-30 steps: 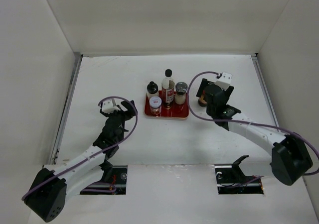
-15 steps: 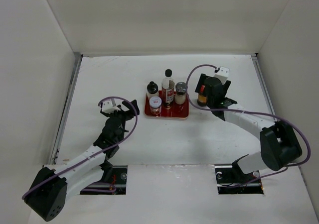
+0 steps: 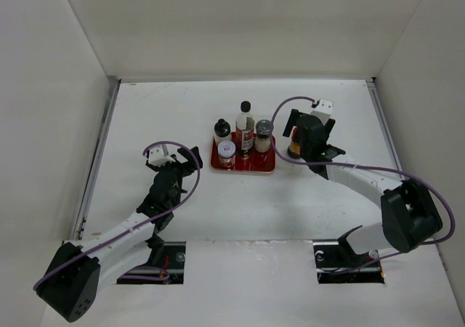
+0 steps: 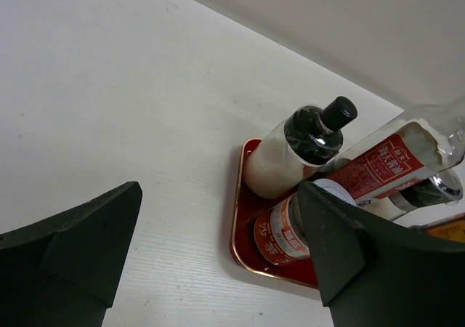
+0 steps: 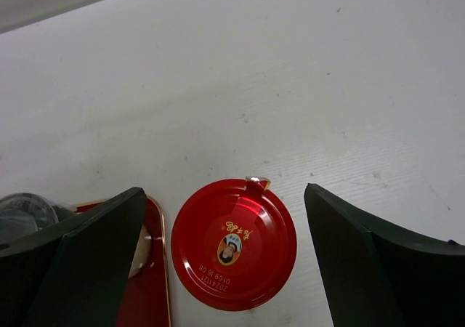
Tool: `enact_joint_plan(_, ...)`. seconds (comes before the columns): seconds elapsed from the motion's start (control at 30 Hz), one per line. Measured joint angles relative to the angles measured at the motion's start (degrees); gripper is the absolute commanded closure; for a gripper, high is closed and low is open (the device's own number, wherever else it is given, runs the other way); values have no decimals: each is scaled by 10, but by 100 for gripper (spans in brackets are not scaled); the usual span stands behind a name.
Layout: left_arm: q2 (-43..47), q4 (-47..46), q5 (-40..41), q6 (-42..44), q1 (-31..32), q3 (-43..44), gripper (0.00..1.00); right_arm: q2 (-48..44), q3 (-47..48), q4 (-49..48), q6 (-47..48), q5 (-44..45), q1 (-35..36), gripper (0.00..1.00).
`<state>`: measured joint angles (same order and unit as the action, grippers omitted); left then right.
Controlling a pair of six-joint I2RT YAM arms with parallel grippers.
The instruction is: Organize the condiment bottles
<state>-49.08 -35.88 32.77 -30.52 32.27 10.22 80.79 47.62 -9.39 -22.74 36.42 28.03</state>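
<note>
Red-capped bottle (image 5: 234,253) now stands between the spread jaws of the right gripper (image 5: 224,196); the left gripper (image 4: 218,196) has parted wider.

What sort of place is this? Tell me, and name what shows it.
Probably a robot test cell, not a kitchen: bare white walls box in a white table, two robot arms sit at its near edge, and condiment bottles stand on a red tray.
</note>
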Motion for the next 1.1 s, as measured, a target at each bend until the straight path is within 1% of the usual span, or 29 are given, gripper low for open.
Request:
enact_joint_plan(0.2, -6, -8, 0, 0, 0, 0, 10, 3, -7, 4, -1, -5, 2, 1)
enact_joint_plan(0.37, -8, -9, 0, 0, 0, 0, 9, 13, -7, 4, -3, -9, 2, 25)
enact_joint_plan(0.43, -11, -10, 0, 0, 0, 0, 7, 16, -7, 4, -4, -10, 2, 28)
enact_joint_plan(0.5, -14, -10, 0, 0, 0, 0, 3, 19, -6, 3, -5, -9, 2, 26)
enact_joint_plan(0.53, -15, -10, 0, 0, 0, 0, 2, 20, -5, 2, -5, -10, 2, 22)
enact_joint_plan(0.6, -15, -11, 0, -1, 0, 0, 1, 22, -5, 2, -8, -11, 2, 11)
enact_joint_plan(0.63, -15, -12, 0, -1, 0, 0, 1, 24, -5, 5, -9, -12, 2, 9)
enact_joint_plan(0.7, -15, -12, 0, -1, -1, 0, 0, 28, -5, 9, -10, -14, 2, 10)
enact_joint_plan(0.73, -15, -12, 0, -1, -1, 0, 0, 30, -5, 13, -10, -15, 2, 13)
enact_joint_plan(0.8, -15, -12, 0, -2, -1, 0, 0, 31, -8, 15, -10, -17, 2, 23)
enact_joint_plan(0.83, -15, -12, 0, -1, 0, 0, 0, 31, -9, 17, -12, -17, 2, 33)
enact_joint_plan(0.9, -16, -12, 0, -2, 0, 0, 0, 29, -10, 16, -12, -16, 2, 46)
enact_joint_plan(0.93, -17, -12, 0, -1, -1, 0, 0, 25, -12, 18, -12, -18, 2, 50)
enact_joint_plan(1.0, -19, -11, 1, -2, -1, 0, 0, 12, -21, 21, -14, -17, 4, 53)
enact_joint_plan(1.1, -19, -12, 10, -2, 0, 0, 0, -28, -41, 41, -14, -14, 15, 53)
